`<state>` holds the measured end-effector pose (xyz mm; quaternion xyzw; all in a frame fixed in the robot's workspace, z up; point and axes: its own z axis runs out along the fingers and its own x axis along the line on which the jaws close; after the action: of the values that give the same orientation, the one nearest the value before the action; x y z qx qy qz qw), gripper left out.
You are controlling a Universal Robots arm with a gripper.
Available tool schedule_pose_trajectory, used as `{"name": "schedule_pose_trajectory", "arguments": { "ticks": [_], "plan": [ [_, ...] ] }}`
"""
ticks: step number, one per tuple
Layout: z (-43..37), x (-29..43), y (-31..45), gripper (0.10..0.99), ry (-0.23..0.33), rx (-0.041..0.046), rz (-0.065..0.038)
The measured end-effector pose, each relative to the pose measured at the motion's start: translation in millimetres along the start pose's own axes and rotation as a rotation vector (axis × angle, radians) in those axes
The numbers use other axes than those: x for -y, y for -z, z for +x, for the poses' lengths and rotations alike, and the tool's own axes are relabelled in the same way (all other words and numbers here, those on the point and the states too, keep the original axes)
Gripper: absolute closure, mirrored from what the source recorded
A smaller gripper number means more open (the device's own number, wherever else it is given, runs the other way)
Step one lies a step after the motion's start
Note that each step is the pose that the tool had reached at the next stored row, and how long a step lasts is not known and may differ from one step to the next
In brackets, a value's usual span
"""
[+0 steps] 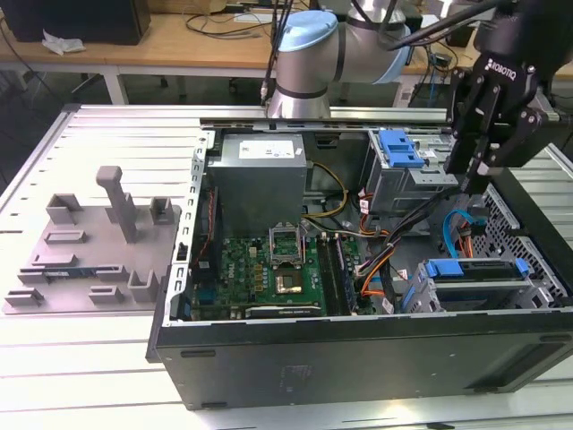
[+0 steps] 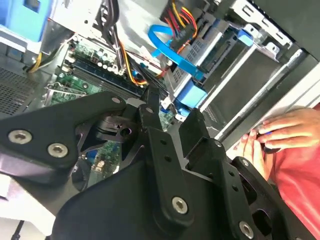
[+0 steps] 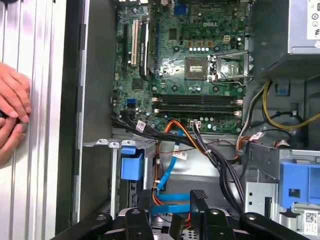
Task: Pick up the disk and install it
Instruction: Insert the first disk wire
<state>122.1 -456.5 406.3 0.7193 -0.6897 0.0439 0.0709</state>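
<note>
One arm is at work here, and its gripper (image 1: 472, 172) hangs over the open computer case (image 1: 358, 358), toward the exterior view's right. Its fingers point down and stand parted with nothing gripped between them. In the first wrist view past the gap I see a blue cable (image 3: 167, 172) and a bundle of wiring.

The disk (image 1: 474, 273) sits in the drive cage at the case's near corner, on the exterior view's right, with its blue rail uppermost. It lies below the gripper and apart from it. Farther back in the case there is a second cage topped by a blue latch (image 1: 398, 148).

The green motherboard (image 1: 269, 269) lies flat on the case floor. The grey power supply (image 1: 260, 175) sits behind it.

Out on the ribbed metal table (image 1: 89, 349), well apart from the arm on the exterior view's left, rests the grey fixture plate (image 1: 89, 251) with its posts standing upright.

A person's hand (image 3: 12, 110) rests on the table just beside the case wall, fingers curled.
</note>
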Motion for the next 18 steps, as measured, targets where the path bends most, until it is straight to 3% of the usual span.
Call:
{"name": "schedule_pose_trajectory", "arguments": {
  "ticks": [2, 4, 5, 6, 8, 10, 15, 16, 18],
  "plan": [
    [-1.3, 6.5, 0.3, 0.647, -0.001, -0.055, -0.003],
    [-2.4, 8.8, 0.2, 0.647, -0.005, -0.0726, -0.005],
    [-2.6, 9.3, 0.0, 0.647, -0.017, -0.0735, -0.005],
    [-2.7, 9.4, -0.1, 0.647, -0.031, -0.0711, 0.003],
    [-2.8, 9.7, -0.1, 0.647, -0.046, -0.065, 0.029],
    [-2.8, 9.7, 0.0, 0.647, -0.063, -0.0655, 0.065],
    [-3.3, 10.1, -2.0, 0.647, -0.143, -0.0653, 0.054],
    [-4.0, 10.3, -2.7, 0.647, -0.148, -0.0704, 0.055],
    [-6.7, 10.4, -2.8, 0.647, -0.149, -0.0959, 0.055]
  ]
}}
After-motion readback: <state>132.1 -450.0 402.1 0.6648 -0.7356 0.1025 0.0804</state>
